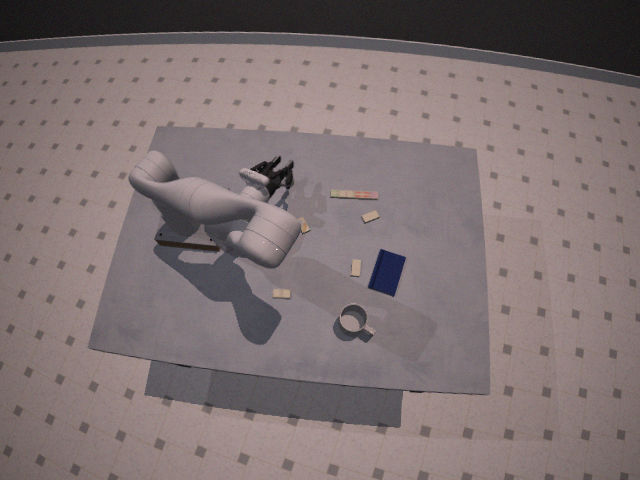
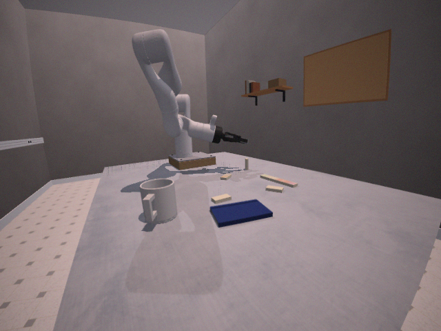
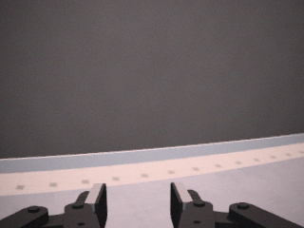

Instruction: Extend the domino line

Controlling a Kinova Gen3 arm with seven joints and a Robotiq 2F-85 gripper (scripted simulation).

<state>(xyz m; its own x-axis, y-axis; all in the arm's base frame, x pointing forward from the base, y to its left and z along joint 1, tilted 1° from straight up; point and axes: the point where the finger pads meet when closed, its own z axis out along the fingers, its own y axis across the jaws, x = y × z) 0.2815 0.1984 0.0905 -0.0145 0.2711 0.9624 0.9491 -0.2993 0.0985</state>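
The line of dominoes (image 1: 342, 194) (image 2: 278, 180) lies flat, with pale green marks at its left and red-pink at its right in the top view. One domino (image 2: 246, 164) stands upright; the gripper hides it in the top view. A domino (image 1: 303, 225) (image 2: 225, 176) with orange-brown marks lies flat. Plain cream dominoes lie below the line (image 1: 370, 216) (image 2: 274, 188) and near the book (image 1: 356, 268) (image 2: 221, 198). Another domino (image 1: 281, 293) lies nearer the front; its face is unclear. My gripper (image 1: 285, 160) (image 2: 245, 141) (image 3: 138, 199) is partly open and empty, tilted nearly level above the table.
A dark blue book (image 1: 387, 272) (image 2: 240, 212) lies right of the cream domino. A grey mug (image 1: 353, 318) (image 2: 158, 199) stands nearer the front edge. The robot's base (image 1: 187, 244) (image 2: 192, 161) is at the left. The wrist view shows the wall, floor and table's far edge.
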